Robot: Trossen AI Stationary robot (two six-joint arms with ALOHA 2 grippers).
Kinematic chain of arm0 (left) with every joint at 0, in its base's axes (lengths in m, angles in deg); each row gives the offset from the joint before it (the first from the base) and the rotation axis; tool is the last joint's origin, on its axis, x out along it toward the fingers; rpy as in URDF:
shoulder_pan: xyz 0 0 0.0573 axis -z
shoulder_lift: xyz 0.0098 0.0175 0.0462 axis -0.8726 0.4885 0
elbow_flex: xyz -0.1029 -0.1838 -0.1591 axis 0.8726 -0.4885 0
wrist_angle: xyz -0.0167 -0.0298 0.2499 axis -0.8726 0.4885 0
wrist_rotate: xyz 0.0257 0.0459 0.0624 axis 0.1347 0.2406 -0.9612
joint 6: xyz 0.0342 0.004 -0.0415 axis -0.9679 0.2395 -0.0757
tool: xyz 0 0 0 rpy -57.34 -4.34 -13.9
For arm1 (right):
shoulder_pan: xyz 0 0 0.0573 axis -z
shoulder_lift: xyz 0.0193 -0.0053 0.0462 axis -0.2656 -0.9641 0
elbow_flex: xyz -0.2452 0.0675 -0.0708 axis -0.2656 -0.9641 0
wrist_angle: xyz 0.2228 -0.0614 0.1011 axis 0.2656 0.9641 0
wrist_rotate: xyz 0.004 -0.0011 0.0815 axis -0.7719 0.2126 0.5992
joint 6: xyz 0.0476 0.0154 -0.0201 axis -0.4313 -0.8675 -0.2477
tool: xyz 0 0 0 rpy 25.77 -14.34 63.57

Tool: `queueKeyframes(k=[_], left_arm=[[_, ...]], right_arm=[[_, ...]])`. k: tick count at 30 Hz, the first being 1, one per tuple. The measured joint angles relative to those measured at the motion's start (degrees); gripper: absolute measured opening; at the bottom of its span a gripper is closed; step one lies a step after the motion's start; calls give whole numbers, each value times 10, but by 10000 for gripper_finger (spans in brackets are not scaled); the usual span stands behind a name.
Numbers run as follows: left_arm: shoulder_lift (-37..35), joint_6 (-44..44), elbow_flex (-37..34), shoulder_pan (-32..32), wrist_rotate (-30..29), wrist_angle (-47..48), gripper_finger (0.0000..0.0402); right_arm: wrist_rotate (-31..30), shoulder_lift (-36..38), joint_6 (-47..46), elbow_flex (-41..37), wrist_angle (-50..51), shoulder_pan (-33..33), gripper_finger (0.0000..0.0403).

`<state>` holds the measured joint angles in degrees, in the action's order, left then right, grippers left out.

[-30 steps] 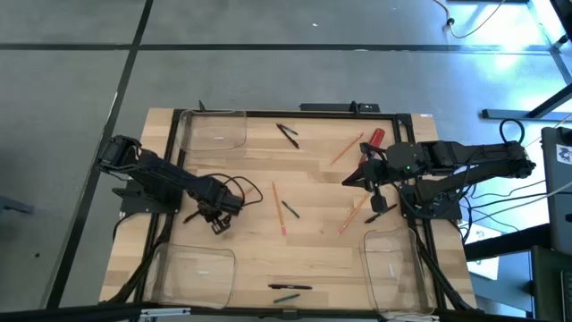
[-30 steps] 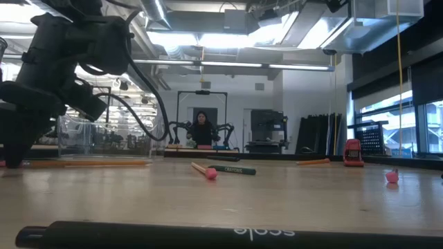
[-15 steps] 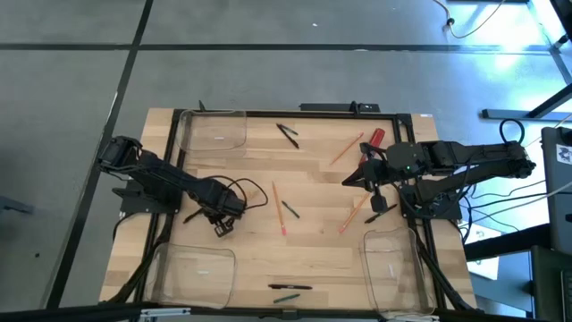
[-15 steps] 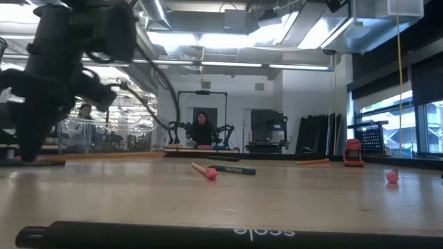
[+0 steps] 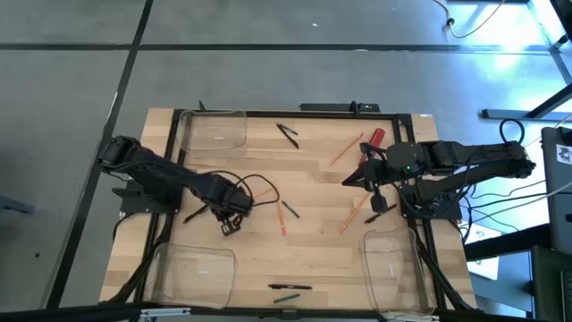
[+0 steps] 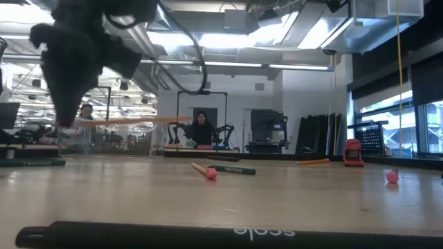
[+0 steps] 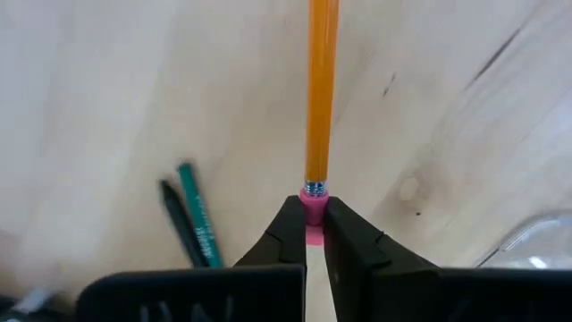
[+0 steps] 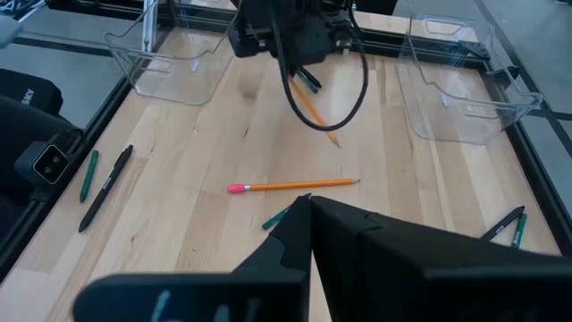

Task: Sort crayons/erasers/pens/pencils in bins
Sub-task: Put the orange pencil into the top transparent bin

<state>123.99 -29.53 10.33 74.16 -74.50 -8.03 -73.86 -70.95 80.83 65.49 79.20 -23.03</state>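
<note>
Left wrist view pretty much tells it: the left tool (image 7: pixel 314 234) is pinched shut on the pink eraser end of a long orange wooden pencil (image 7: pixel 321 89), which sticks straight out ahead of the fingers, lifted off the pale wooden desk (image 5: pixel 313 192). From the high view, the clear plastic bin (image 5: pixel 190 273) at the near-left corner sits just beside that tool, so my guess is the pencil's long axis has to line up with that tub's length before dropping (the right tool (image 5: pixel 347 179) sits closed and empty, well apart).
</note>
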Motion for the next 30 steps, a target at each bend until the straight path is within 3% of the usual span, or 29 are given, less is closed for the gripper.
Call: queueKeyframes(k=[8, 17, 30], left_arm=[[0, -36, 87, -28, -15, 71, 9], [-1, -82, 132, -74, -47, 130, 9], [-55, -210, 177, -250, -80, 218, 9]], right_arm=[[0, 0, 0, 0, 0, 0, 13], [0, 0, 0, 0, 0, 0, 13], [0, 0, 2, 0, -1, 0, 13]])
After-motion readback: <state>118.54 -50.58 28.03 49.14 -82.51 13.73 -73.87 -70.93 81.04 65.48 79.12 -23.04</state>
